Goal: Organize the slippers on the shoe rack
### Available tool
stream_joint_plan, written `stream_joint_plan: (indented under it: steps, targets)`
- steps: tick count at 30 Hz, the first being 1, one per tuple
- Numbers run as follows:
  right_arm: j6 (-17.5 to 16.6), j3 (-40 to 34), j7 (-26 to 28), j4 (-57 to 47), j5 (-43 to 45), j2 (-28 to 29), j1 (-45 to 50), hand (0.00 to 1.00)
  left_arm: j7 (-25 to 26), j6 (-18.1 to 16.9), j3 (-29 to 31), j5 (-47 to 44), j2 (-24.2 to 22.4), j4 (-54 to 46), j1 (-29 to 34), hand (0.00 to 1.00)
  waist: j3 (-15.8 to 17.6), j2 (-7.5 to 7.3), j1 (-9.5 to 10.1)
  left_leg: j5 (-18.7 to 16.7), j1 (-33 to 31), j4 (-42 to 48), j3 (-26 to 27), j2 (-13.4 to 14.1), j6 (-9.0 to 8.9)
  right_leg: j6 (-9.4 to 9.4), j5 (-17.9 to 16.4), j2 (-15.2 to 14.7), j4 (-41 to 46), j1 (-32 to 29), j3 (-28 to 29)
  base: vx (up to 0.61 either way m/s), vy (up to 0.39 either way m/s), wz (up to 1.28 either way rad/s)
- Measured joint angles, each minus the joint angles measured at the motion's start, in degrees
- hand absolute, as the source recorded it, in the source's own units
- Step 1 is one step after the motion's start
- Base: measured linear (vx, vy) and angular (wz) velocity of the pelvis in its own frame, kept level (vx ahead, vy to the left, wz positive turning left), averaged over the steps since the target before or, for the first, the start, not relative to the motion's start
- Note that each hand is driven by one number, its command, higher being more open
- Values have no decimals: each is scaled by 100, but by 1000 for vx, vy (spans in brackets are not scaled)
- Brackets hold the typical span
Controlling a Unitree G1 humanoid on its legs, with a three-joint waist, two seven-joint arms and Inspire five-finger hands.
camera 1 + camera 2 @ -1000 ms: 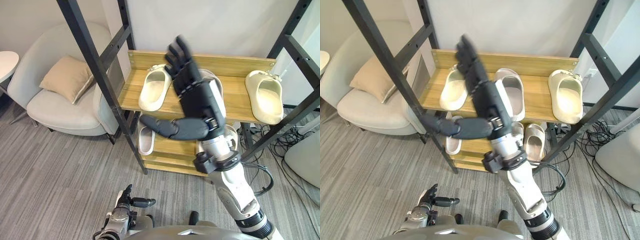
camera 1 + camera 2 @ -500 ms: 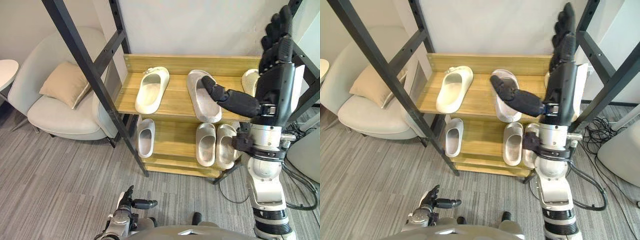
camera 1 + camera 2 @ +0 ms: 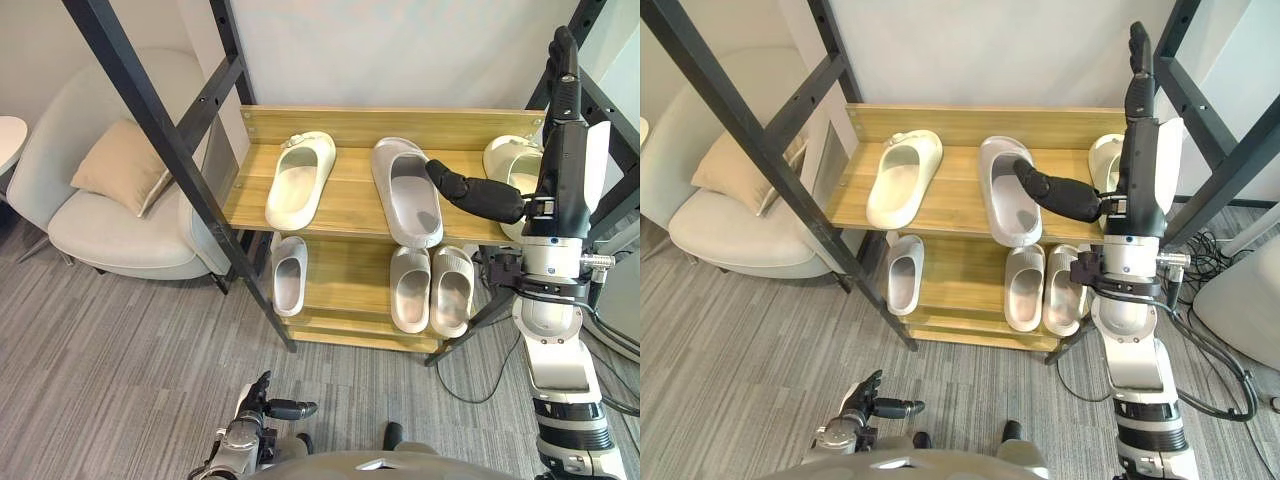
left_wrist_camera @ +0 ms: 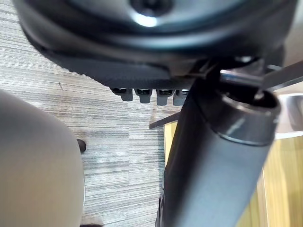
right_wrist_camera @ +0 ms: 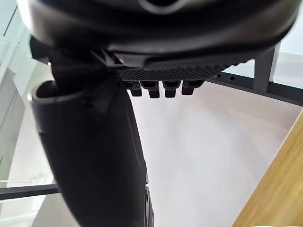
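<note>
Slippers (image 3: 300, 180), six on shoe rack (image 3: 350, 205), three per shelf, right hand (image 3: 558, 170) upright.

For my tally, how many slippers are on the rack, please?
6. Upper shelf: left slipper, middle slipper, right slipper partly behind right hand. Lower shelf: single slipper left, two slippers right. Others may be hidden.
</note>
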Motion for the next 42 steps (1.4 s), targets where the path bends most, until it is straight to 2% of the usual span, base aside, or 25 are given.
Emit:
stream_joint_plan:
  steps: [4,11,22,23,29,37,42]
  targets:
    - [157,156,5,492,-31,-139,-3,100,-1,-2,6,-1,53,-11,-3,100,8,-98,-1,0,-13,-37,-20,-7,0,5,6,5,-63,-1,-13,8,0,0]
    - [305,429,29,1120,-199,-210,-143,100,-1,-1,20,-1,85,-12,-5,100,-7,-172,-1,1,-38,-86,-97,-26,4,17,20,5,-139,6,-44,21,3,2]
    - [344,691,38,1516,-185,-368,-491,100,-5,-2,21,-4,137,-17,-10,100,15,-262,-6,2,-53,-93,-142,-39,5,21,22,-3,-141,-8,-46,-10,3,1]
    - [344,729,39,1534,-182,-387,-546,0,-4,-3,21,-4,139,-17,-10,100,18,-267,-6,3,-56,-97,-145,-40,6,21,22,-3,-141,-14,-46,0,0,0]
    - [304,1059,174,1947,144,-436,-1119,0,-22,-45,20,-10,178,-23,-15,100,22,-328,2,21,-152,-98,-163,-50,31,26,39,-4,-141,-108,-50,0,0,0]
    - [224,1308,466,2413,1109,-488,-1492,0,-107,-50,19,-14,183,-27,-59,100,41,-374,84,46,-199,-103,-255,-74,49,25,42,-19,-142,-108,-144,-14,3,6]
    - [177,1311,599,2402,1157,-543,-1614,0,-123,-51,20,-14,183,-50,-71,100,65,-414,102,75,-222,-122,-322,-76,37,25,42,-19,-143,-108,-203,-13,-2,6]
